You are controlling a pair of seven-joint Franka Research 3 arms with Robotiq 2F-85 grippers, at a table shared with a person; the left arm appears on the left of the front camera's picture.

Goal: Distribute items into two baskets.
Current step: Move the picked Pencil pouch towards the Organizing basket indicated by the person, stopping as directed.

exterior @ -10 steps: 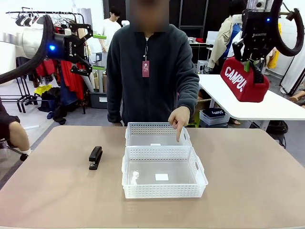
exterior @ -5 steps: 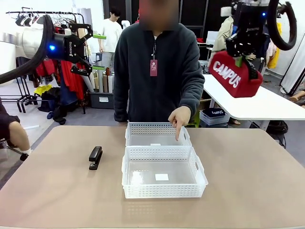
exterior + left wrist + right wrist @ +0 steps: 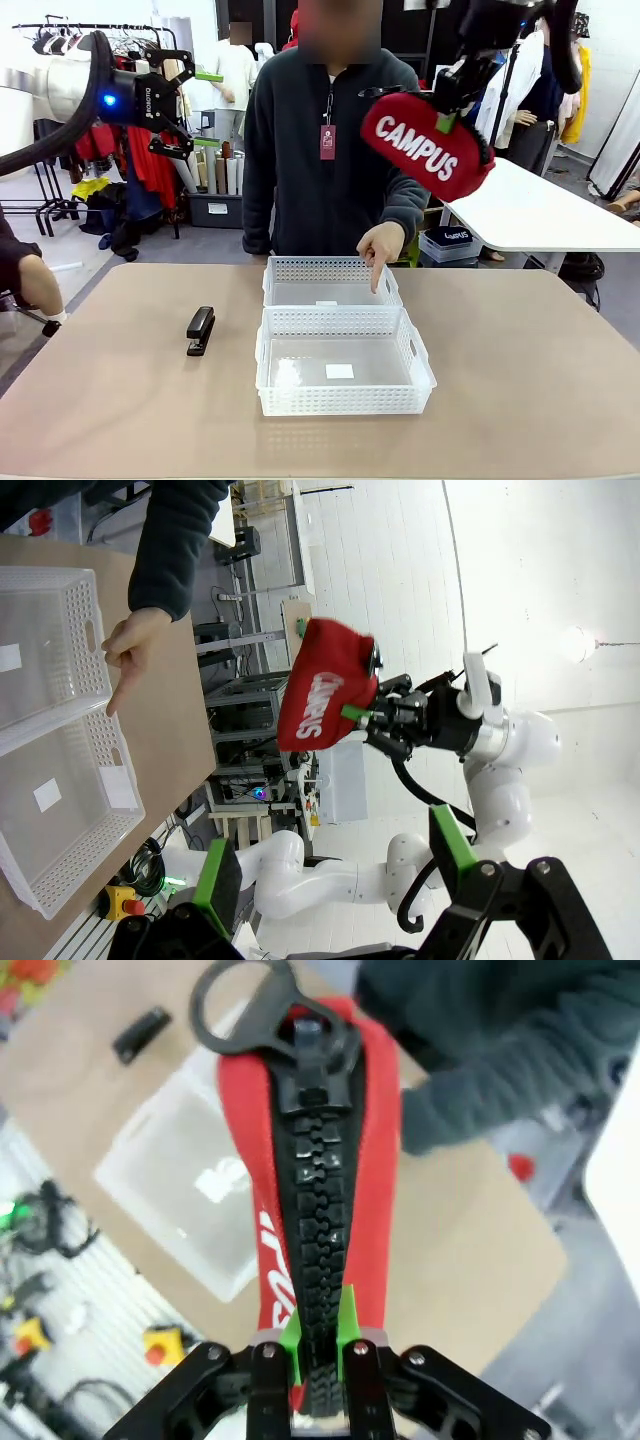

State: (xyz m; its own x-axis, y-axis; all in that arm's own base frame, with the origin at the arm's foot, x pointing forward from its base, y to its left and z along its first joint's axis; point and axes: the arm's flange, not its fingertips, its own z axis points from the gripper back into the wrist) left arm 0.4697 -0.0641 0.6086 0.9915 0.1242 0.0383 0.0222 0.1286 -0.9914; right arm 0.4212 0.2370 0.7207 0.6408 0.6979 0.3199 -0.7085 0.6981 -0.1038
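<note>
My right gripper (image 3: 446, 117) is shut on the red "CAMPUS" zip pouch (image 3: 428, 150), which hangs high in the air above and right of the two baskets. In the right wrist view the pouch (image 3: 320, 1160) sticks out from between the fingers, zipper facing the camera. The far basket (image 3: 330, 268) and near basket (image 3: 340, 400) sit end to end mid-table, both holding nothing but a small white label. A person's hand (image 3: 378, 250) points a finger down into the far basket. The black stapler (image 3: 200, 330) lies on the table left of the baskets. My left gripper (image 3: 172, 103) hovers open at the upper left.
The person stands at the table's far side, right behind the baskets. A white side table (image 3: 530, 215) stands at the back right. From the left wrist I see the baskets (image 3: 95, 670), the pointing hand (image 3: 132, 645) and the pouch (image 3: 325, 695).
My right arm has carried the pouch leftward, from over the white side table to in front of the person's shoulder. The left arm and the pointing hand have stayed put.
</note>
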